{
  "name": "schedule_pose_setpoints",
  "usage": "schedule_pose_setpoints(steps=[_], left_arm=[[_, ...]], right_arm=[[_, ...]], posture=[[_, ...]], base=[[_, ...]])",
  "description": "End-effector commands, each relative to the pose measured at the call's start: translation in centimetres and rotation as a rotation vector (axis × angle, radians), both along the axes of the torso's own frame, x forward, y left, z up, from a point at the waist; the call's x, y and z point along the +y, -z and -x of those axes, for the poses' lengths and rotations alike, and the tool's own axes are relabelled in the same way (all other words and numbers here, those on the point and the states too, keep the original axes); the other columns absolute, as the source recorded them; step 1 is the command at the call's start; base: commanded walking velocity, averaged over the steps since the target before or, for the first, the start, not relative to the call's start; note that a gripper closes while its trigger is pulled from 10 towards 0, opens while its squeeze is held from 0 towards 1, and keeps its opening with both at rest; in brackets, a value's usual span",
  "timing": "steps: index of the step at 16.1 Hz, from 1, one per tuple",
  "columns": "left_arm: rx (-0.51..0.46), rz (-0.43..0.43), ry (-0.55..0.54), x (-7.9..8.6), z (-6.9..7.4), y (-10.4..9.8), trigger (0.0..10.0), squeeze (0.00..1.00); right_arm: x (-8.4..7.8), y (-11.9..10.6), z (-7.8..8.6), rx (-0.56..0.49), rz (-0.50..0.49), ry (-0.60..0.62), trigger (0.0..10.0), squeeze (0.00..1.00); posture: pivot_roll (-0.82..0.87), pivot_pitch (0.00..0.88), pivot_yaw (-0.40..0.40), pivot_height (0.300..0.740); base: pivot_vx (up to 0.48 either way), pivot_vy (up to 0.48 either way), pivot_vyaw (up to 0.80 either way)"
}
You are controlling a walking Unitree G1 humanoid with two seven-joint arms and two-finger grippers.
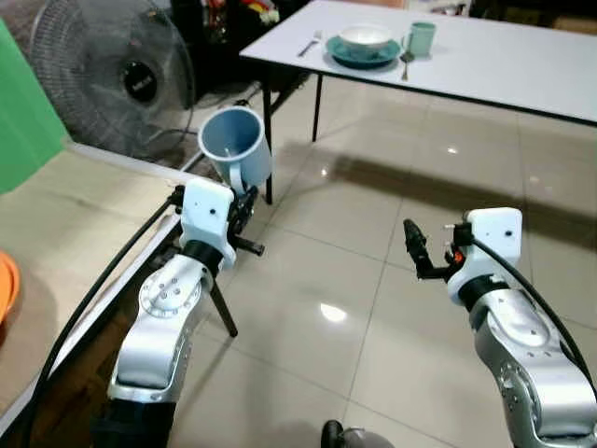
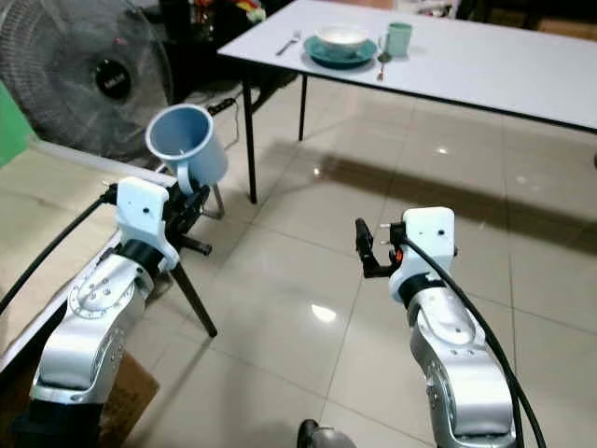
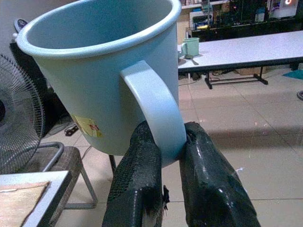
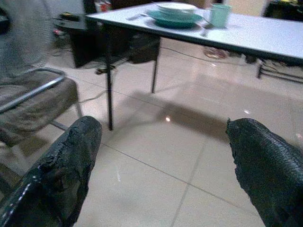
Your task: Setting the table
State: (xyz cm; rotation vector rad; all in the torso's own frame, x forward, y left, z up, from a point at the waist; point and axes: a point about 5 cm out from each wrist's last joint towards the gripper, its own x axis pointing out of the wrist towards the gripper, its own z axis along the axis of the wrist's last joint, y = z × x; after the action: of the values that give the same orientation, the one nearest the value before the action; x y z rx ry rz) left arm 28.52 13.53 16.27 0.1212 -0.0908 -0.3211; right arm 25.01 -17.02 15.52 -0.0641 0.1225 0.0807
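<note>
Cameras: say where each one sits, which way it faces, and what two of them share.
Left eye: head, looking down past both arms; left gripper holds the blue cup.
Right eye: same scene; right gripper open.
Left wrist: along its fingers pinching the cup's handle.
Right wrist: between its fingers toward the table.
Shared: the green mug on the table.

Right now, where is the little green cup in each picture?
Left eye view: green cup at the top, on the white table.
Right eye view: top middle.
Left wrist view: beyond the blue mug.
Right wrist view: top.
Shared landmark: the teal plate beside it.
</note>
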Motion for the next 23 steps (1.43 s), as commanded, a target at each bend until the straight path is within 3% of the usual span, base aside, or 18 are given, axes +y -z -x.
schedule_pose_setpoints(steps=[1, 6, 17, 23], left_arm=[[-0.004, -0.003, -0.006, 0.37, -0.01, 0.00, 10.0, 0.00], [0.001, -0.002, 0.009, 0.15, -0.14, 0.09, 10.0, 0.00], [0.016, -0.001, 0.025, -0.09, -0.34, 0.44, 10.0, 0.00], [0.024, 0.007, 0.004, 0.09, -0.36, 0.71, 10.0, 0.00]], right_arm=[[0.29, -0.26, 0.24, -0.005, -0.005, -0.012, 10.0, 0.00], [0.08, -0.35, 0.29, -0.012, -0.005, 0.003, 10.0, 0.00], [-0.12, -0.48, 0.30, -0.018, -0.009, 0.021, 10.0, 0.00], [-0.68, -0.42, -0.44, -0.003, 0.040, 0.064, 10.0, 0.00]], posture=[[0.04, 0.000, 0.038, 0.740], [0.04, 0.000, 0.043, 0.740], [0.02, 0.000, 0.051, 0.740], [0.03, 0.000, 0.030, 0.740]], base=[[0.259, 0.000, 0.00], [0.263, 0.000, -0.09], [0.299, 0.000, -0.78], [0.304, 0.000, 0.00]])
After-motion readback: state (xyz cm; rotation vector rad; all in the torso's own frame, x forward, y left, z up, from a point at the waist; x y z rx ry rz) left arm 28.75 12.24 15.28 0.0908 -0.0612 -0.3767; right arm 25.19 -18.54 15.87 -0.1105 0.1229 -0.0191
